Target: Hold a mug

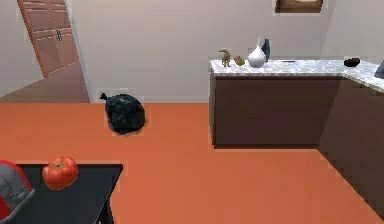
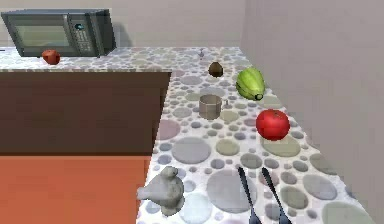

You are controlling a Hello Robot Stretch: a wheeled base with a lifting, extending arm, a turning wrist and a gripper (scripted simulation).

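A small tan-grey mug [image 2: 210, 105] stands upright on the pebble-patterned countertop [image 2: 200, 150] in the arm side view, near the middle. Two thin dark pieces of cutlery lie at the bottom edge, nearer than the mug and a little to its right. The gripper isn't in view.
On the same counter are a green pepper [image 2: 250, 82], a red tomato [image 2: 272, 124], a small brown thing [image 2: 215, 69], a grey figurine [image 2: 165, 190], a microwave [image 2: 60, 32] and a red fruit [image 2: 50, 57]. Ahead: black bag [image 1: 124, 112], counter [image 1: 300, 68] with white vase [image 1: 258, 55], dark table [image 1: 85, 195].
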